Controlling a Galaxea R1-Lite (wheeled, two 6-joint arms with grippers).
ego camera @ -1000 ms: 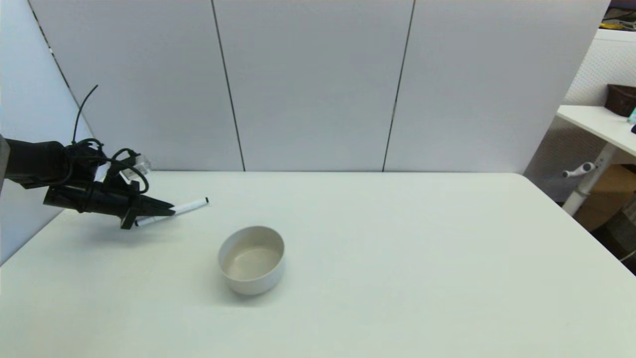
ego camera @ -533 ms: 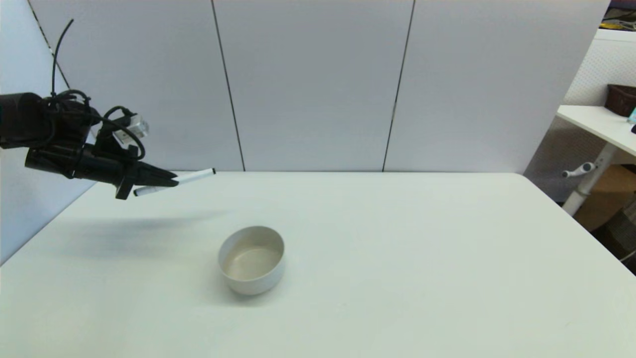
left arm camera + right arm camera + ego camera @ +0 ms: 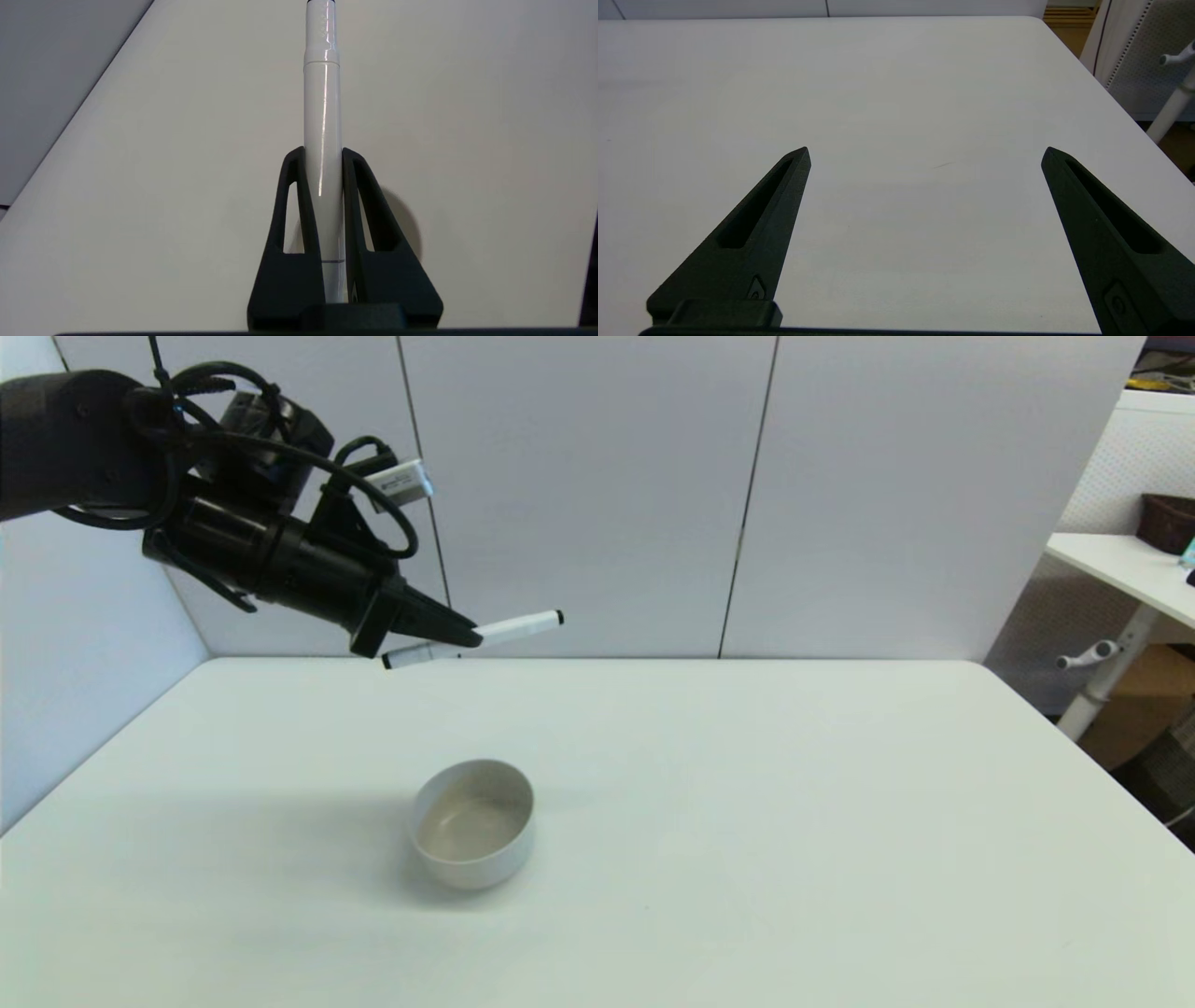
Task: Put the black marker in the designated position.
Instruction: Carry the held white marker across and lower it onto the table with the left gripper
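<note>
Left hand: the left hand [image 3: 467, 637] is up in the air, over the bowl, left of the tabletop's middle. It is clenched on the black marker [image 3: 518, 626].
Grip: in the left wrist view, the two black fingers [image 3: 294, 210] press on both sides of the marker's white body [image 3: 322, 116]. They hold it near its middle.
Black marker: it is off the tabletop and touches nothing but the left hand. It lies almost flat, a little tilted. One end with a small black tip sticks out toward the right. The other end sticks out behind the fingers on the left.
Bowl: a white bowl [image 3: 473, 823] sits upright on the tabletop, about beneath the marker. The marker is high above it, well apart from it.
Right hand: the right hand [image 3: 924, 154] hangs over a bare part of the tabletop on the right side. Its fingers are spread wide and hold nothing.
Wall: grey panels [image 3: 597, 495] stand behind the tabletop.
</note>
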